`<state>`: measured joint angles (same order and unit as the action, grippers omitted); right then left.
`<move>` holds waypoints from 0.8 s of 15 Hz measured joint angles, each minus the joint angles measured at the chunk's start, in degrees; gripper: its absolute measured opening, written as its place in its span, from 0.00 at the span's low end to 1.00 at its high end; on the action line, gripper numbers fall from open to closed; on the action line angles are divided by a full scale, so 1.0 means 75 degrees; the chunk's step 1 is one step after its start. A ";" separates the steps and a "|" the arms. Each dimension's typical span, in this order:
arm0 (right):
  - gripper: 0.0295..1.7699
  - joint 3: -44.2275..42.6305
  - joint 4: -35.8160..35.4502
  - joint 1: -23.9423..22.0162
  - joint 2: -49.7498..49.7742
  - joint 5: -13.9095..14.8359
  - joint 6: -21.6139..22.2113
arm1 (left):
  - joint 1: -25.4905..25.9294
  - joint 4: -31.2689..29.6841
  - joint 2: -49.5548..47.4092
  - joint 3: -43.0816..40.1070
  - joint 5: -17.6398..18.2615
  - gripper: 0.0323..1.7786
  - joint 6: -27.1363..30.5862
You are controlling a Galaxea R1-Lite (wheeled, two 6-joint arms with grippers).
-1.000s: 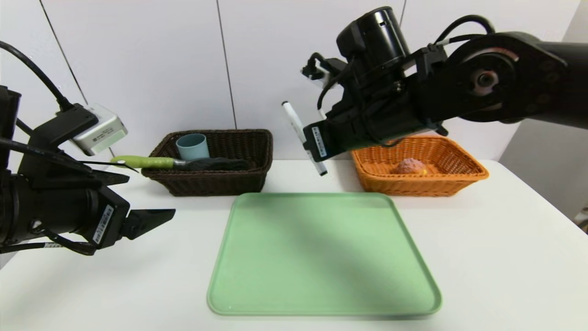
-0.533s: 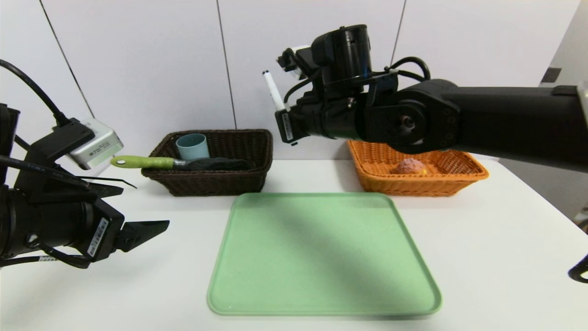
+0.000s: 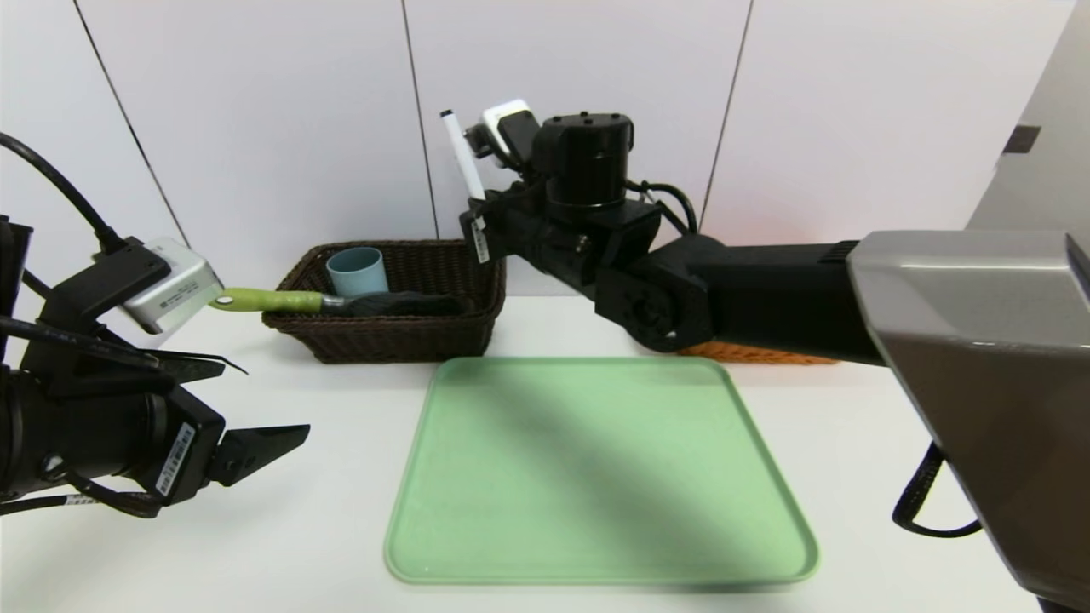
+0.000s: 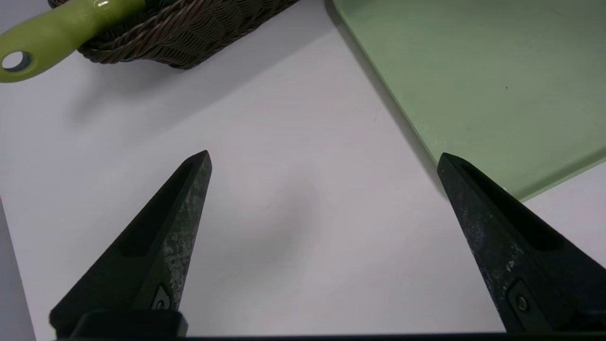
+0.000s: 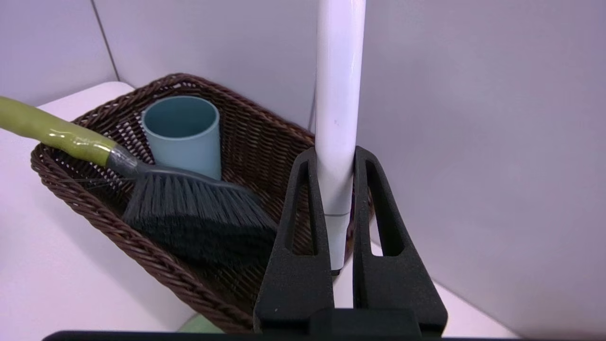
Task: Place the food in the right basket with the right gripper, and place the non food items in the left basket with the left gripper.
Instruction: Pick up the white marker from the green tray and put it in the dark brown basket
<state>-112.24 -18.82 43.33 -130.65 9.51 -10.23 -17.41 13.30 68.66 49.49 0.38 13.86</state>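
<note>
Right tool (image 5: 335, 154) pinches smooth white marker (image 5: 337, 109) above dark woven basket (image 5: 142, 246).

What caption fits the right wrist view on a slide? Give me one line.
Right gripper shut on the white marker, held upright by the dark brown basket containing cup and brush.

My right gripper (image 5: 335, 154) swung left w/ the marker (image 3: 461, 155): a sec ago it hung betw. the two baskets, now it's up by the right end of the left basket (image 3: 400, 294). Wrist turned too, so the marker went from slanting down toward the bench to standing near upright. My arm now covers most of the right basket (image 3: 749, 353); the food inside is hidden.
</note>
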 joint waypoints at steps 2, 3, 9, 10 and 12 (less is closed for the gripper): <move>0.08 -0.0007 -0.0449 0.0078 -0.0332 -0.0085 -0.0423 | 0.0010 -0.0003 -0.0093 -0.0172 -0.0023 0.95 -0.0005; 0.08 -0.0008 -0.0569 0.0132 -0.0519 -0.0093 -0.0520 | 0.0013 0.0000 -0.0128 -0.0242 -0.0033 0.95 -0.0003; 0.08 -0.0026 -0.0624 0.0335 -0.1177 -0.0241 -0.0572 | 0.0013 -0.0013 -0.0301 -0.0639 -0.0029 0.95 -0.0232; 0.08 -0.0026 -0.0621 0.0345 -0.1213 -0.0236 -0.0572 | 0.0013 -0.0013 -0.0364 -0.0727 -0.0011 0.95 -0.0231; 0.25 -0.0023 -0.0624 0.0379 -0.1256 -0.0244 -0.0590 | 0.0013 -0.0013 -0.0457 -0.0845 -0.0007 0.95 -0.0231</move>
<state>-112.41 -23.50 46.17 -140.07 7.68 -14.65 -17.31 13.20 65.23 43.15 0.33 12.13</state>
